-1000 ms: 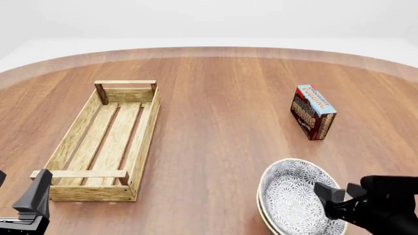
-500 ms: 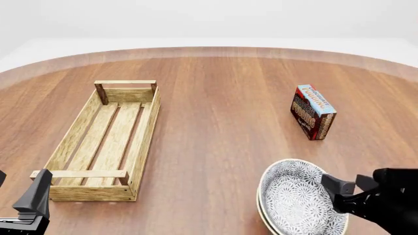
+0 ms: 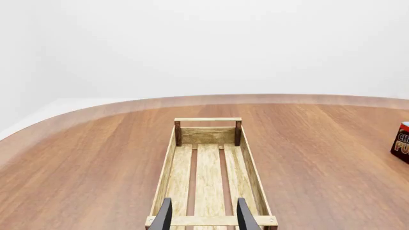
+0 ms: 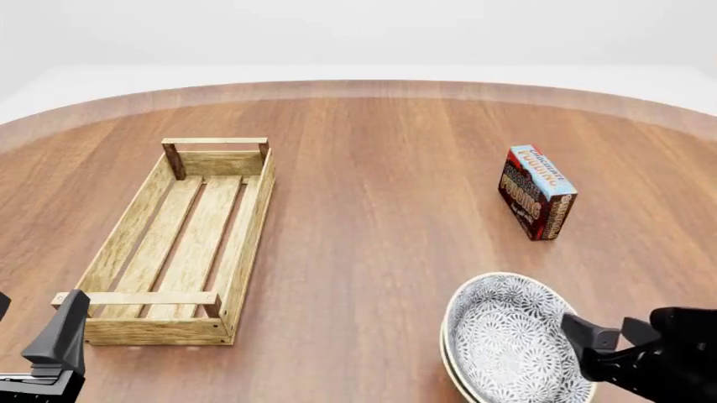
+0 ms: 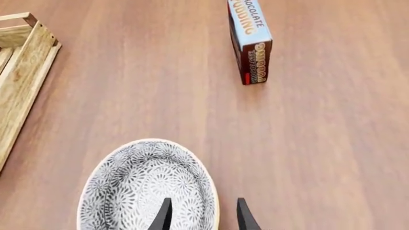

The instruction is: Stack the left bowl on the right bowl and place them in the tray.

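Wooden tray sits on the left part of the round table, long axis running from the near edge toward the far edge. Light slats, low sides, darker brown corner posts, gaps between the three floor slats. Nothing inside it; table wood shows through the gaps. The left wrist view shows the same tray end-on, holding nothing.

Two bowls are already nested at the near right edge of the table: upper bowl sits inside lower bowl, of which only a thin cream rim shows on the left side. The upper bowl is shallow, round, with a grey-on-white flower pattern inside and a cream rim. The stack stands on the table, well apart from the tray. The right wrist view shows the patterned bowl from above.

Chocolate pudding box stands upright toward the right edge, farther back than the bowls, a red-and-blue printed carton.

Right gripper is at the stack's right rim; in the right wrist view the two dark fingers are parted a moderate gap, straddling the bowl rim, not closed on it. Left gripper is at the near left corner, just short of the tray's near end, fingers apart, gripping nothing.

Table is glossy reddish-brown wood grain with a curved far edge.
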Robot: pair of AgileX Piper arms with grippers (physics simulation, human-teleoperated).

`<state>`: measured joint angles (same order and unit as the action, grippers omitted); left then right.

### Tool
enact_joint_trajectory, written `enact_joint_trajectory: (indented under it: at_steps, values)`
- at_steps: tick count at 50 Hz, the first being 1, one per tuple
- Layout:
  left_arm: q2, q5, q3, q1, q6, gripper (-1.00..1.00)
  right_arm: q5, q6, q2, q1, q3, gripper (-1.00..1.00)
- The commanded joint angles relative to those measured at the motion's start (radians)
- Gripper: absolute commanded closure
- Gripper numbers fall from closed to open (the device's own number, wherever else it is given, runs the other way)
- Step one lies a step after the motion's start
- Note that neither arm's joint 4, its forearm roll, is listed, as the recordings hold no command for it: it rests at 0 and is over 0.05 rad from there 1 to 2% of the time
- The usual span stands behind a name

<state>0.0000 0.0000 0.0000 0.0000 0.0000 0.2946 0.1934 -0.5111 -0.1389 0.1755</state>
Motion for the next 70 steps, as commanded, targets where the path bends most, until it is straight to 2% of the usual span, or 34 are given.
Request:
enact_joint_trajectory:
  at_steps: [1, 15, 49, 50, 55, 60, 70]
  values:
    - [0.000, 0.000, 0.000, 0.000, 0.000, -1.00, -0.092, 0.028, -0.037, -0.006, -0.075, -1.00]
    - [0.000, 0.000, 0.000, 0.000, 0.000, -1.00, -0.322, 0.075, -0.200, -0.030, -0.175, -1.00]
    - [0.000, 0.000, 0.000, 0.000, 0.000, -1.00, -0.498, 0.119, -0.404, -0.058, -0.175, -1.00]
    - [0.000, 0.000, 0.000, 0.000, 0.000, -1.00, -0.505, 0.120, -0.413, -0.058, -0.175, 1.00]
    - [0.000, 0.000, 0.000, 0.000, 0.000, -1.00, -0.432, 0.118, -0.328, -0.069, -0.175, 1.00]
    - [0.000, 0.000, 0.000, 0.000, 0.000, -1.00, -0.282, 0.112, -0.138, -0.074, -0.175, 1.00]
    - [0.000, 0.000, 0.000, 0.000, 0.000, -1.00, -0.185, 0.087, -0.040, -0.068, -0.139, 1.00]
